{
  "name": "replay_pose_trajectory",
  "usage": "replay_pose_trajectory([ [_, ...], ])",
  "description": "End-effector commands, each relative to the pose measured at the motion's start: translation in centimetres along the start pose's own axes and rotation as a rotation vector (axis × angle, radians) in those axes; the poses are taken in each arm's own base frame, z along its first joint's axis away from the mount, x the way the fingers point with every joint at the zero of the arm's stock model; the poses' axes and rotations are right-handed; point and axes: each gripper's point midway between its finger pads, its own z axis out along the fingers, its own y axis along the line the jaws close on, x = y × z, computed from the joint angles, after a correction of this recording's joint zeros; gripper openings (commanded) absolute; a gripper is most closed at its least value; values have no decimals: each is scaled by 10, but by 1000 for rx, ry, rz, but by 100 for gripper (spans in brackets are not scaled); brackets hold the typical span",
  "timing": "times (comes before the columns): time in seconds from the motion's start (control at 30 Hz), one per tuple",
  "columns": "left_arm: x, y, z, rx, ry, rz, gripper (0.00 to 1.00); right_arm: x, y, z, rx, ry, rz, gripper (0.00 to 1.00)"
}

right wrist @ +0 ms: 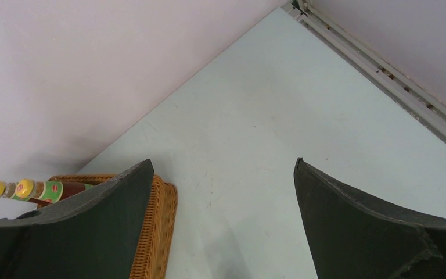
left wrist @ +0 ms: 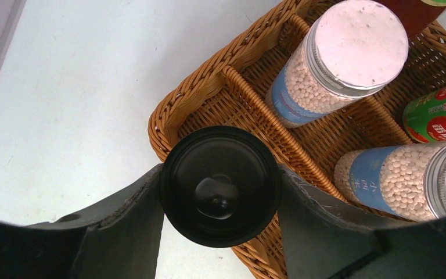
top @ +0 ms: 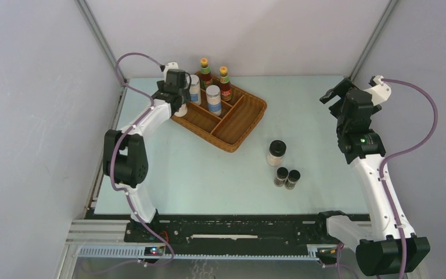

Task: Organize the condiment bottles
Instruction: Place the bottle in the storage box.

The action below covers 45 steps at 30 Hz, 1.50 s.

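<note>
My left gripper (left wrist: 220,171) is shut on a black-capped shaker (left wrist: 219,186), both fingers pressing its cap, over the left corner of the wicker tray (left wrist: 209,81). From above, that gripper (top: 178,99) covers most of this shaker (top: 182,109). Two silver-lidded jars (top: 194,88) (top: 213,99) and two red-brown sauce bottles (top: 205,72) (top: 225,82) stand in the tray (top: 239,120). A second black-capped shaker (top: 276,152) and two tiny dark vials (top: 280,175) (top: 292,178) stand on the table. My right gripper (top: 338,93) (right wrist: 223,165) hangs open and empty at the far right.
Grey walls close in the table on the left, back and right. The tray's long right compartment holds nothing. The tray's corner (right wrist: 161,215) and the sauce bottles (right wrist: 40,190) show at the left of the right wrist view.
</note>
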Motion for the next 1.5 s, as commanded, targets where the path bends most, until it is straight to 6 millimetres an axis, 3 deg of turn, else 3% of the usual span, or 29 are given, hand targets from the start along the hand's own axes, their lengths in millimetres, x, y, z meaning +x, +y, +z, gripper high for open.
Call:
replay_pose_trajectory([
  [0.0, -34, -6, 2, 23, -86, -62, 0, -8, 3, -1, -1, -36, -2, 100],
  [0.47, -41, -18, 16, 45, -86, -61, 0, -7, 2, 3, 9, -39, -17, 99],
  [1.47, -18, -17, 38, 27, -67, -54, 0, 0, 7, 7, 5, -27, -35, 100],
])
